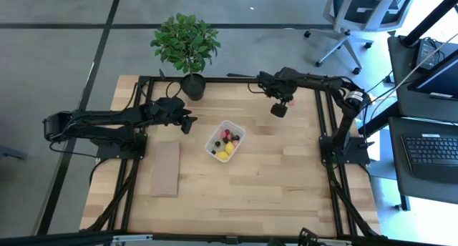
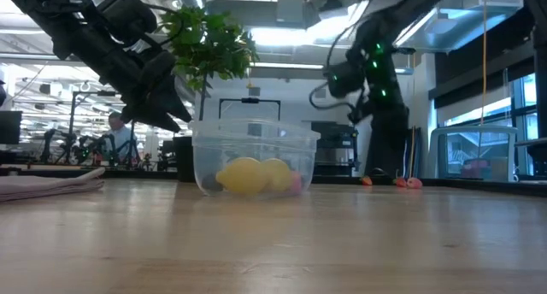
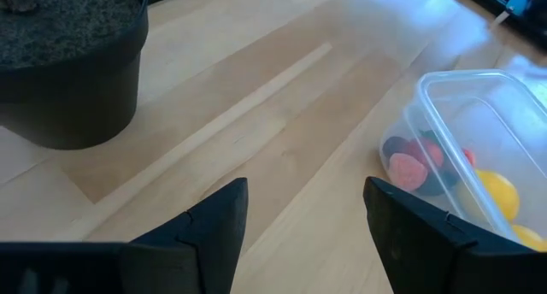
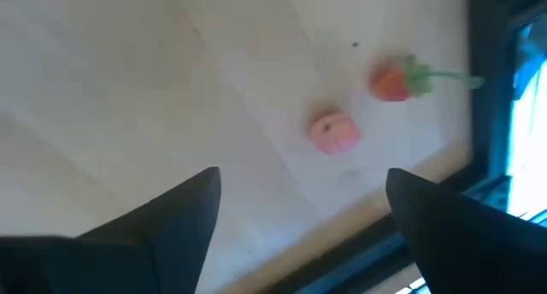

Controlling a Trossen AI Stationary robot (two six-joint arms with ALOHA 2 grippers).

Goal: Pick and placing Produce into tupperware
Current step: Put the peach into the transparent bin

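The clear tupperware [image 1: 225, 141] stands at the table's middle and holds yellow, red, pink and dark produce [image 3: 427, 161]; two yellow pieces [image 2: 255, 175] show through its wall. A pink piece [image 4: 333, 132] and a red piece with a green stem [image 4: 395, 82] lie loose on the wood near the far right edge. My left gripper [image 3: 303, 200] is open and empty above the table, just left of the tub [image 3: 479, 123]. My right gripper [image 4: 303, 191] is open and empty, raised above the loose pieces [image 1: 290, 101].
A leafy potted plant [image 1: 186, 46] stands at the far edge, its black pot [image 3: 68, 63] close to my left gripper. A flat tan folded cloth lies left of the tub. Bare wood lies toward the near edge. A chair and desks stand beyond the table.
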